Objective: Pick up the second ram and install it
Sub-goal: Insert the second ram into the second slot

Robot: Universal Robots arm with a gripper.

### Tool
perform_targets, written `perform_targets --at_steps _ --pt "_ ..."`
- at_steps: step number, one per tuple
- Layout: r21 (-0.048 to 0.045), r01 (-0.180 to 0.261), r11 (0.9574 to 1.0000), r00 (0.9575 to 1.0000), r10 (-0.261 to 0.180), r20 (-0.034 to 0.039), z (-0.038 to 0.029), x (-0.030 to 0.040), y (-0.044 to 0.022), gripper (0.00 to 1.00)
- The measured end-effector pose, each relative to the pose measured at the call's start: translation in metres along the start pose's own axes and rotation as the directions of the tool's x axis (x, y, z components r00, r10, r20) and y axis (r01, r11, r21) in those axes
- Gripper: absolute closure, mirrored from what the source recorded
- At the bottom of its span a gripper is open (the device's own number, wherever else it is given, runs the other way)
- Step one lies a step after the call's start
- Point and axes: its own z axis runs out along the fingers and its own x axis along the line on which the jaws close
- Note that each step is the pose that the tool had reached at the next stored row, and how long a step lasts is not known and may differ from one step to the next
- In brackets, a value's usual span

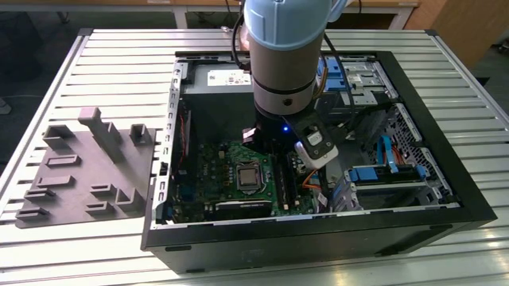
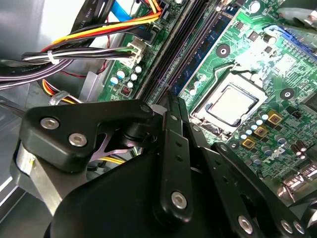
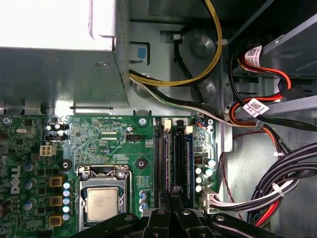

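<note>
Green motherboard (image 3: 124,144) under the gripper (image 2: 173,106), inside the open case (image 1: 445,196) on the table (image 1: 95,65).
Jaws pinched together; the second ram (image 3: 181,161) sits in its slot directly beyond their tips.

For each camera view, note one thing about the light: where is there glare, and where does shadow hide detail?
First wrist view: the metal power supply housing is blown out to white. Second wrist view: glare washes over the motherboard above the CPU socket, while the gripper linkage sits dark in the foreground. Exterior view: the computer case interior under the arm lies in shadow.
</note>
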Motion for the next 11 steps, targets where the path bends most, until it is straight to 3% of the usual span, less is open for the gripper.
perform_targets --at_steps 11 --pt "-0.0006 0.003 1.0 1.0 -0.003 -0.0001 0.0026 -0.0007 0.0002 0.88"
